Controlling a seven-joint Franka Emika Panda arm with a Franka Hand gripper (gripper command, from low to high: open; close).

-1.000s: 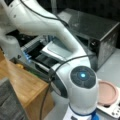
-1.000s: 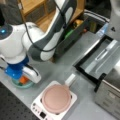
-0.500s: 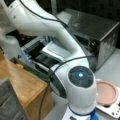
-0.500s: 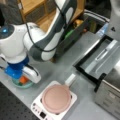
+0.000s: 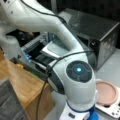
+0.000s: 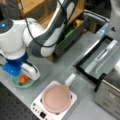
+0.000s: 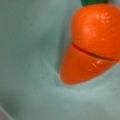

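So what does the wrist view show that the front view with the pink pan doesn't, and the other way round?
Only the wrist view shows the carrot's groove across its body. Only the front view shows the arm, the pink pan on its white base, the open metal tray and the wooden shelf. Both show the carrot lying in the pale green bowl. The gripper itself shows only in the front view.

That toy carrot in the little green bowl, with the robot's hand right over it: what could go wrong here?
The carrot lies against the bowl's sloping wall, so it might roll or slip if pushed.

The bowl sits near the table's edge; a downward press could tip or shift it.

The gripper hides its fingers, so alignment is hard to judge.
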